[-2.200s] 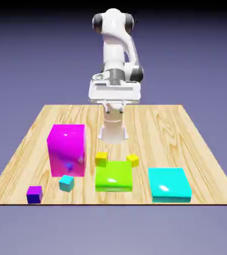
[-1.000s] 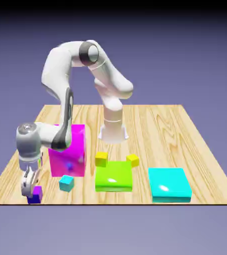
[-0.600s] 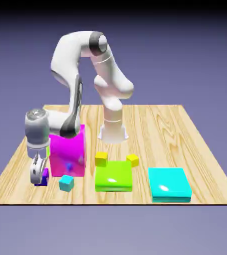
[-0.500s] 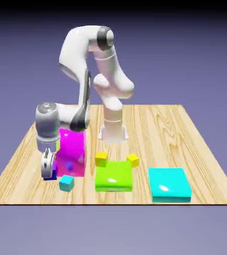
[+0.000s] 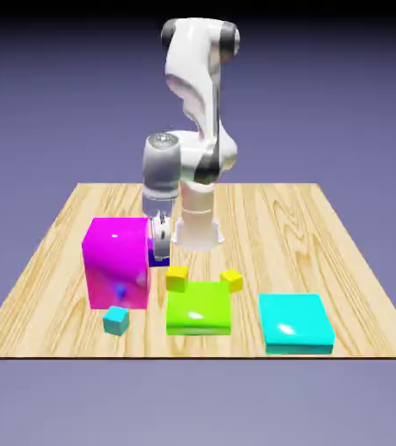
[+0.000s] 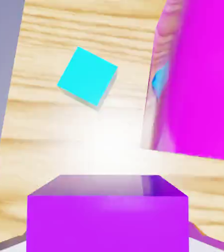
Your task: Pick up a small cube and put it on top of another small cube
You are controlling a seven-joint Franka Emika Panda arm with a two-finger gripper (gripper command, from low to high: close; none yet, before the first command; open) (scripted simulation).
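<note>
Purple cube [image 6: 107, 214] fills the bottom of the hand view, pinched between the tips of the claw [image 5: 157, 248]; the tips themselves are mostly hidden behind it, with only grey slivers at the bottom corners. In the exterior view the cube shows as a dark violet patch just right of the magenta block [image 5: 117, 261], left of centre, and it looks lifted clear of the wooden surface [image 5: 271, 218].

To do this carry well, I judge the arm should keep the cube high enough to pass the magenta block, which stands close on the claw's side and looms at the right of the hand view. A sideways brush there could twist the cube in the grip. A likely target is one of the yellow cubes, seen close to the green block in the exterior view. Centre over it, square the purple cube's edges to it, lower gently, then let go only once the faces meet.
</note>
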